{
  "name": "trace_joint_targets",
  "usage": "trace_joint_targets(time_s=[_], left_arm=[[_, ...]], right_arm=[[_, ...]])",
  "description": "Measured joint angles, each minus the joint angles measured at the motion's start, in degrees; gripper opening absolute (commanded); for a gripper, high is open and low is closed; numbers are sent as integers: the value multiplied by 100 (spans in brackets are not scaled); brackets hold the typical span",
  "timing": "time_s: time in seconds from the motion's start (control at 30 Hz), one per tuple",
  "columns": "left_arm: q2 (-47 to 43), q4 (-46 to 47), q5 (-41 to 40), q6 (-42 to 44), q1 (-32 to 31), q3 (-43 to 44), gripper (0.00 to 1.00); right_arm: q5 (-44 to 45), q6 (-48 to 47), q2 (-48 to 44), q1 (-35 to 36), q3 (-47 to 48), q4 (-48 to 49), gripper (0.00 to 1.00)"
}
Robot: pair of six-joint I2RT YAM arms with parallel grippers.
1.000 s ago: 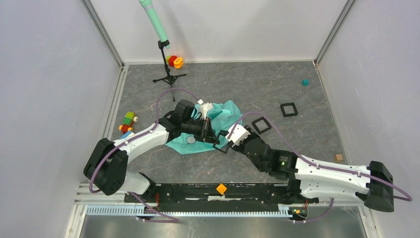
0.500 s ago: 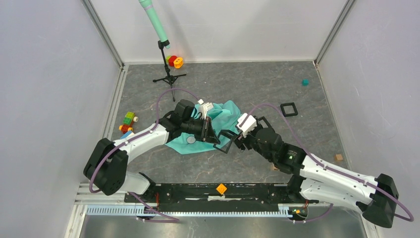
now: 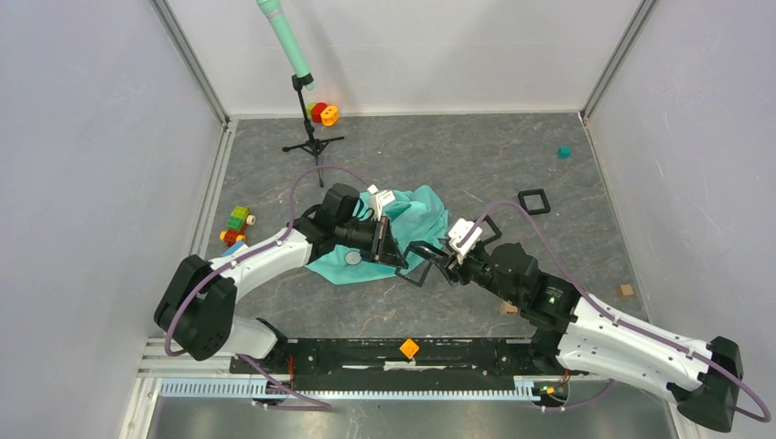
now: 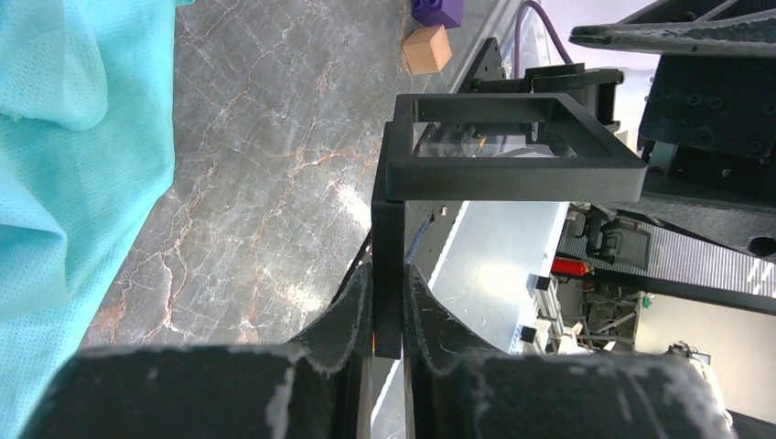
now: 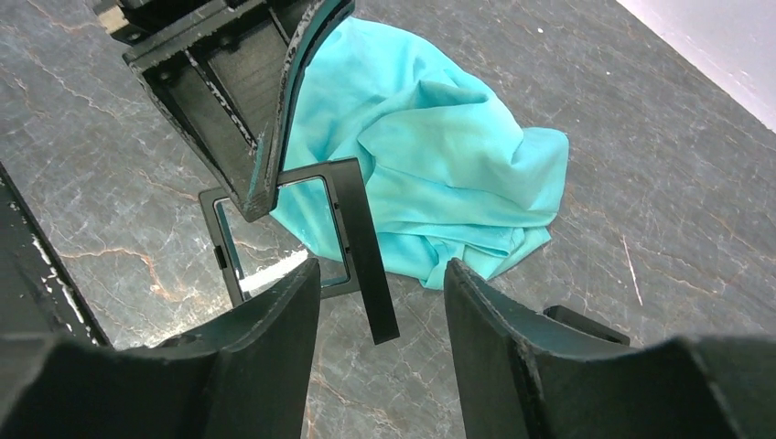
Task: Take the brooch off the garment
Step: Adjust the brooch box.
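The turquoise garment (image 3: 416,215) lies crumpled mid-table and also fills the back of the right wrist view (image 5: 439,165). A small round grey disc (image 3: 352,258), apparently the brooch, sits on its near-left part. My left gripper (image 3: 395,258) reaches over the cloth and is shut on one bar of a black square frame (image 3: 416,267). The left wrist view shows its jaws (image 4: 389,302) pinching that frame (image 4: 512,169). My right gripper (image 5: 380,306) is open. The frame's free bar (image 5: 366,247) hangs between its fingers without touching them.
Two more black square frames (image 3: 533,201) (image 3: 488,229) lie right of the garment. A tripod stand (image 3: 309,137) with a teal pole, red and orange toys (image 3: 323,113), coloured blocks (image 3: 236,224), a teal cube (image 3: 564,152) and a wooden cube (image 3: 625,291) dot the table.
My right hand has turned a little, and its jaws still face the held frame from the right. The left arm and the frame have stayed put.
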Motion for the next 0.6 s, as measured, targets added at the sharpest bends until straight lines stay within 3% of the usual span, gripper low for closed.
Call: trace_joint_targets(time_s=[0.47,0.6], left_arm=[[-59,-162,2,4,0,0,14],[-76,-195,-2,11,0,0,14]], right_arm=[[-66,15,166,0,-2,-31,35],[-81,20,192,0,-2,-52,37]])
